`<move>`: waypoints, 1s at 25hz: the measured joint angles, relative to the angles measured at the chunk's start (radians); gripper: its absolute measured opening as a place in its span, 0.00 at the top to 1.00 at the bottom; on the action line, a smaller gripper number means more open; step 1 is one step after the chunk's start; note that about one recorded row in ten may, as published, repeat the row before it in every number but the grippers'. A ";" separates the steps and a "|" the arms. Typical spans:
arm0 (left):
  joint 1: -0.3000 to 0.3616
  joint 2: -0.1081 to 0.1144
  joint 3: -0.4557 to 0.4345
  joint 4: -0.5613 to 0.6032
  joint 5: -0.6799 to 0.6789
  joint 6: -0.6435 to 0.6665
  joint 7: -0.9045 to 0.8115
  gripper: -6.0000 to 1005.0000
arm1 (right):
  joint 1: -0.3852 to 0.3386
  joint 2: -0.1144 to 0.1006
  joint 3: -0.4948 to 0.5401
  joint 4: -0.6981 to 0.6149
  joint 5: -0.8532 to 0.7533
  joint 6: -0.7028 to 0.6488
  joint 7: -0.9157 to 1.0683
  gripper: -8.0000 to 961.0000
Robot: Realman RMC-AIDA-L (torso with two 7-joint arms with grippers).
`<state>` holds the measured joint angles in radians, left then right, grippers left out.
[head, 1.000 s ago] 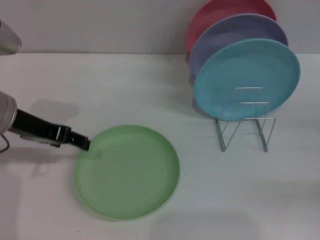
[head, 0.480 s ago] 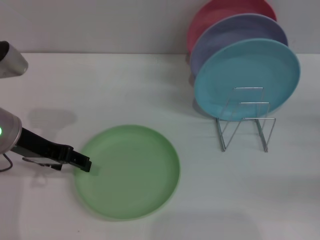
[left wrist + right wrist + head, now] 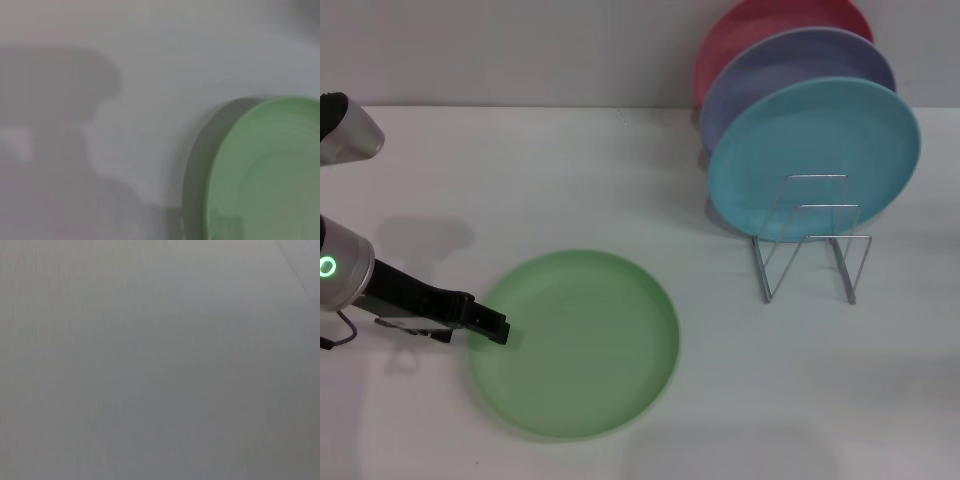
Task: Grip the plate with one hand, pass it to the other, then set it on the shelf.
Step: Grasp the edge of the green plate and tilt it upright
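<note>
Head view: three plates in shelf

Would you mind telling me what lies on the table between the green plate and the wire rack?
Nothing: in the head view the stretch between the green plate and the wire rack is bare white table.

Soft, even light falls from overhead in the head view, and the white tabletop looks bright without glare. Shadows are faint and diffuse: a pale grey patch lies beyond the left arm, and a thin one rims the green plate. The left wrist view is heavily blurred, with a broad dark shadow across the tabletop and a darker band along the plate's edge. The right wrist view is a dim, featureless grey.
</note>
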<state>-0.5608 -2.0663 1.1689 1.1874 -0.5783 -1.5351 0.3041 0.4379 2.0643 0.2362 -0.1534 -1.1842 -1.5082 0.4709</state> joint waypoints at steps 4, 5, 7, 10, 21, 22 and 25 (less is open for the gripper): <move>-0.001 0.000 0.000 -0.007 0.000 0.009 0.002 0.21 | -0.001 0.001 0.000 0.000 0.000 -0.004 0.000 0.27; -0.004 0.000 0.000 -0.022 0.000 0.017 0.005 0.21 | -0.002 0.001 0.000 0.000 0.000 -0.006 0.000 0.27; -0.007 0.000 0.000 -0.033 0.000 0.023 0.007 0.21 | -0.002 0.002 0.000 0.000 0.000 -0.011 0.001 0.27; -0.015 0.000 0.001 -0.052 -0.001 0.031 0.009 0.21 | -0.005 0.003 0.001 0.000 0.000 -0.015 0.001 0.27; -0.018 0.000 0.016 -0.057 -0.002 0.040 0.014 0.22 | -0.009 0.005 0.002 0.000 0.000 -0.023 0.002 0.27; -0.019 0.000 0.018 -0.059 -0.002 0.041 0.015 0.23 | -0.008 0.005 0.002 0.000 0.000 -0.023 0.002 0.27; -0.027 0.001 0.024 -0.077 0.000 0.046 0.015 0.26 | -0.008 0.005 0.002 0.000 0.000 -0.025 0.003 0.27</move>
<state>-0.5875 -2.0656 1.1929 1.1109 -0.5787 -1.4895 0.3193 0.4294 2.0694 0.2378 -0.1534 -1.1843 -1.5331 0.4741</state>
